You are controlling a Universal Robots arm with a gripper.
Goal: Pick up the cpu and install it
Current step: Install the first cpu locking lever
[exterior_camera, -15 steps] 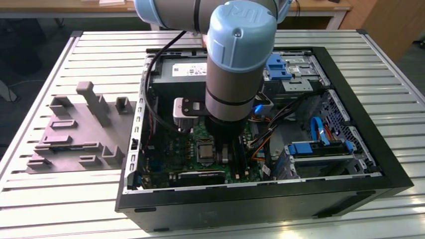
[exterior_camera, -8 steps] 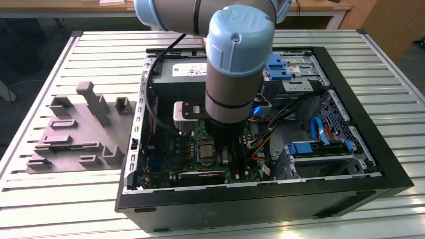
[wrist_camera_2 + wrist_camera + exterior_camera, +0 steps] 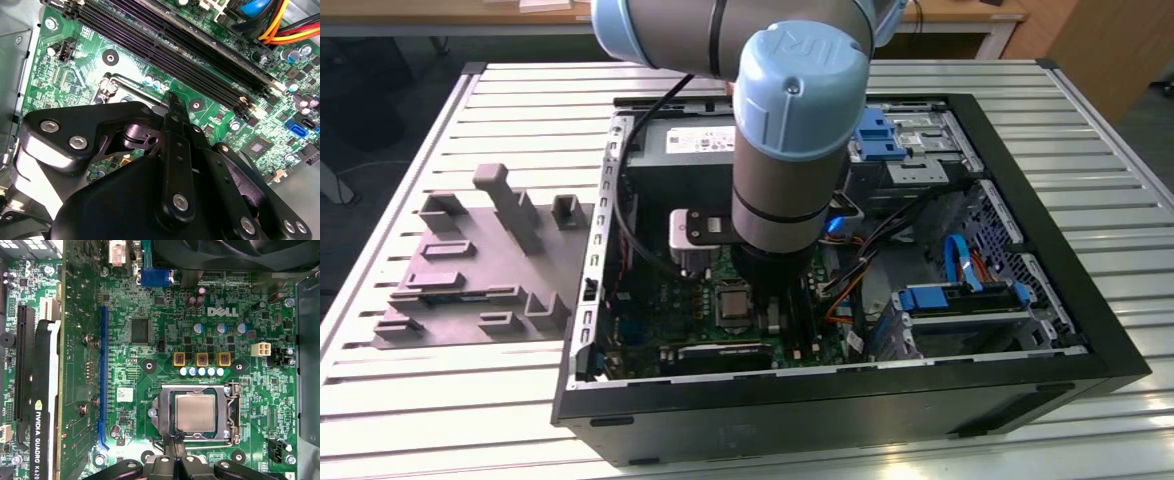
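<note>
In the first wrist view the cpu (image 3: 196,413), a flat square chip with a pale silver-grey top, lies inside the metal-framed socket (image 3: 159,410) of the green board. My gripper (image 3: 172,441) is shut, with nothing between its fingers. Its tips rest together at the socket frame's edge, just beside the cpu. In the second wrist view the gripper (image 3: 170,99) points at the same frame edge, and its black linkages hide most of the socket. In the exterior view the arm's wrist (image 3: 781,200) hangs inside the open computer case, over the socket (image 3: 731,300).
A grey moulded tray (image 3: 467,260) with upright posts lies on the slatted table, at the exterior view's left of the case. Around the socket are a graphics card (image 3: 45,390), memory slots (image 3: 175,45), a grey power-supply box (image 3: 687,140), cables and blue drive brackets (image 3: 961,298).
</note>
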